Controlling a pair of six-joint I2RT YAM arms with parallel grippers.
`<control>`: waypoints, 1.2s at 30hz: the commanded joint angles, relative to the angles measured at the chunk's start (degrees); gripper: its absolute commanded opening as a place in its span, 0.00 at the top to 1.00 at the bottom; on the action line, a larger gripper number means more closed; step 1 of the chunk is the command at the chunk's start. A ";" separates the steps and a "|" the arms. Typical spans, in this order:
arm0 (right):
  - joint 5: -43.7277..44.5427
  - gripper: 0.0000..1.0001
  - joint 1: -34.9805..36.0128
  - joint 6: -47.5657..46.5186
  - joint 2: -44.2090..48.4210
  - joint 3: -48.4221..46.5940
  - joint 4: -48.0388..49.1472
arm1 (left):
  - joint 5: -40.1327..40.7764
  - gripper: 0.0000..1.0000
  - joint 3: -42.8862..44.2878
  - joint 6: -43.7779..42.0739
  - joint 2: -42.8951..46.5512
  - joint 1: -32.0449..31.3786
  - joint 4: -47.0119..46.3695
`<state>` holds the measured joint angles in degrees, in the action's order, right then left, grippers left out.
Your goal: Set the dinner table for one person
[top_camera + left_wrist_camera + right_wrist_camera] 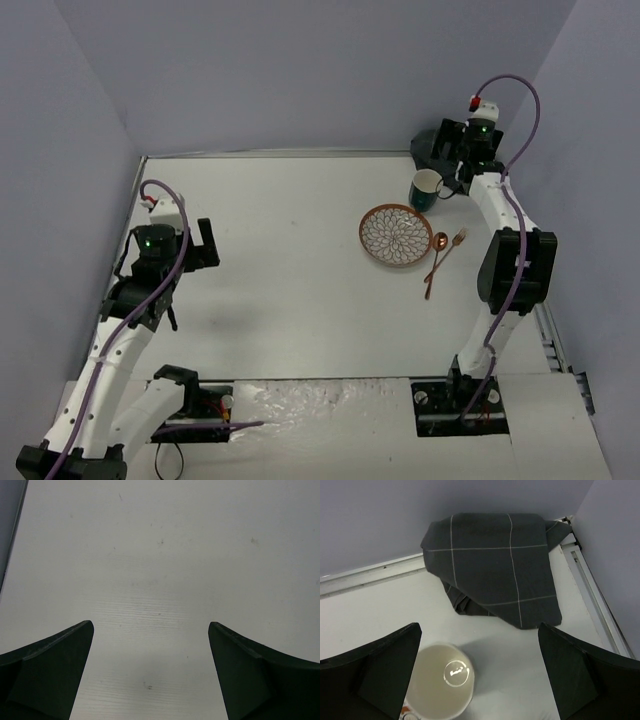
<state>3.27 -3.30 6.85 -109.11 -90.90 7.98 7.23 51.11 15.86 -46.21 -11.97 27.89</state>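
The dinner table [290,290] is a large plain white top. A round patterned plate [396,235] lies right of centre. Just right of it lie a copper spoon [436,262] and fork [452,245]. A dark mug [425,188], pale inside [442,687], stands behind the plate. A dark grey checked cloth [495,565] is crumpled in the far right corner [428,148]. My right gripper [479,626] hovers open above the cloth, holding nothing [452,165]. My left gripper [150,623] hangs open over bare table at the left [205,248].
Lilac walls close in the table at the back and both sides. A metal rail [592,600] runs along the right edge, and another along the back wall [365,572]. The arm bases [460,405] sit at the near edge.
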 commanded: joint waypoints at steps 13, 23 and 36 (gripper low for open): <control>-13.82 0.00 -6.80 -6.23 -28.02 -22.09 5.29 | 0.77 0.03 1.18 -1.97 -5.27 -0.43 -2.66; -11.27 0.00 -7.16 -8.06 -35.80 -27.67 2.99 | 0.42 0.03 1.50 -2.35 -7.70 -0.25 -2.37; -11.50 1.00 -8.12 -8.83 -32.31 -28.13 1.77 | 0.25 0.03 1.71 -2.41 -8.12 -0.07 -2.23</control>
<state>-8.86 -10.69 -0.77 -146.32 -117.97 8.89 7.33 51.05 13.93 -54.54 -11.94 28.01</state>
